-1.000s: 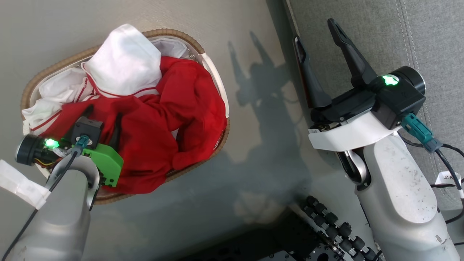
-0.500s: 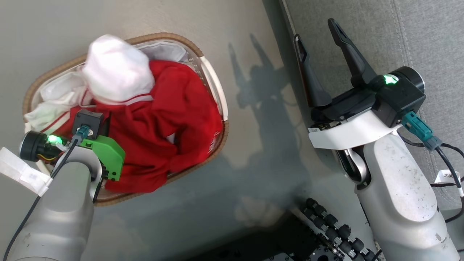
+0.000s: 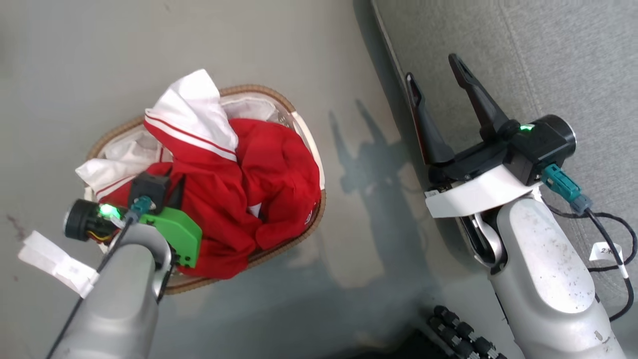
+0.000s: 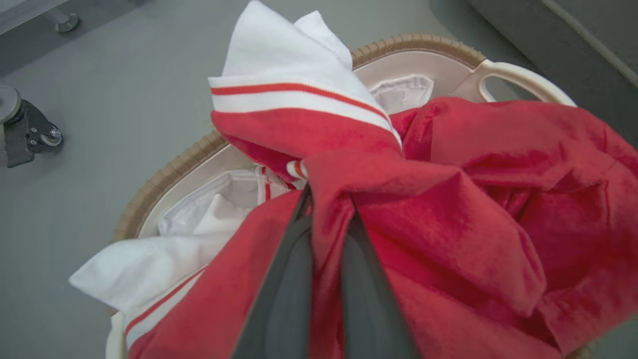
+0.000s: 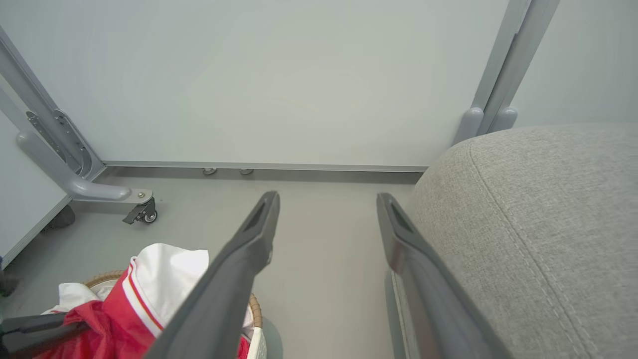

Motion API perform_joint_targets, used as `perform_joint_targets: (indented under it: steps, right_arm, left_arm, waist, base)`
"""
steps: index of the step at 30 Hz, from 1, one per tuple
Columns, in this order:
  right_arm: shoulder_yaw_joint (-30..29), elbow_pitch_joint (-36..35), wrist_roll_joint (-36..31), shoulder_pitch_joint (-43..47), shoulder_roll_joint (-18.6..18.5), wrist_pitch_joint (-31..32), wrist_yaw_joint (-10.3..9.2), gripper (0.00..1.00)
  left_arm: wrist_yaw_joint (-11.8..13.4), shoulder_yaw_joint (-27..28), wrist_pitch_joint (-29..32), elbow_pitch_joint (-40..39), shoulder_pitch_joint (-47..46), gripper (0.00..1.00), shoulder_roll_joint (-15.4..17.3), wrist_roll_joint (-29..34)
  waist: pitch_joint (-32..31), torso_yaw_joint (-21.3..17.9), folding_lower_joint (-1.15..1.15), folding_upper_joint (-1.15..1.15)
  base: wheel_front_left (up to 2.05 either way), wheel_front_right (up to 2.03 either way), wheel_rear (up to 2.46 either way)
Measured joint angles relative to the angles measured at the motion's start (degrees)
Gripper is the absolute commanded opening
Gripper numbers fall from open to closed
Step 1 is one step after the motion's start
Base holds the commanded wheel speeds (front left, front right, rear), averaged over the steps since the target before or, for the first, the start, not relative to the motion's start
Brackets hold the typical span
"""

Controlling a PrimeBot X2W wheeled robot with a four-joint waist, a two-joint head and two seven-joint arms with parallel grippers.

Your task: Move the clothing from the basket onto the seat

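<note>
Nearest, the left hand [image 4: 326, 199] is pinching a fold of the soft red sports clothing with white panels and red-white striped trim [image 3: 269, 169], its two dark fingers pressed close on the cloth. The clothing is lying heaped in the oval white plastic basket with a brown woven rim [image 4: 418, 41], which is standing on the grey floor [image 3: 249, 40]. Farther right, the right hand [image 3: 431, 67] is hovering, fingers spread wide and holding nothing, over the edge of the large grey woven-fabric sofa seat [image 3: 548, 60].

Head overhead; basket [image 3: 251, 89] in all views
</note>
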Motion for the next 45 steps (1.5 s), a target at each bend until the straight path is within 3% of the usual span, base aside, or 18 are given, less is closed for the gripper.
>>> perform_joint_targets:
  steps: [21, 34, 45]
  right_arm:
    - [-1.96, 4.50, -0.98, 11.87, -1.46, -0.01, 0.00, 1.00]
    - [-0.97, 5.81, 0.09, 16.68, -1.78, -0.01, 0.00, 1.00]
    - [1.35, 7.59, 0.65, 19.78, -1.57, -0.01, 0.00, 1.00]
  left_arm:
    - [0.00, 4.46, 0.00, -18.36, 16.80, 0.00, -5.75, -0.35]
    - [0.00, 7.45, 0.01, -28.40, 19.19, 0.00, -7.73, -0.16]
    - [0.00, 8.55, 0.01, -32.95, 19.50, 0.00, -8.35, -0.32]
  waist:
    - [-21.68, 5.12, -0.01, 0.00]
    - [-32.10, 8.34, -0.01, 0.00]
    - [-36.90, 9.59, -0.01, 0.00]
  base:
    - [0.00, 0.00, 0.00]
    - [0.00, 0.00, 0.00]
    - [0.00, 0.00, 0.00]
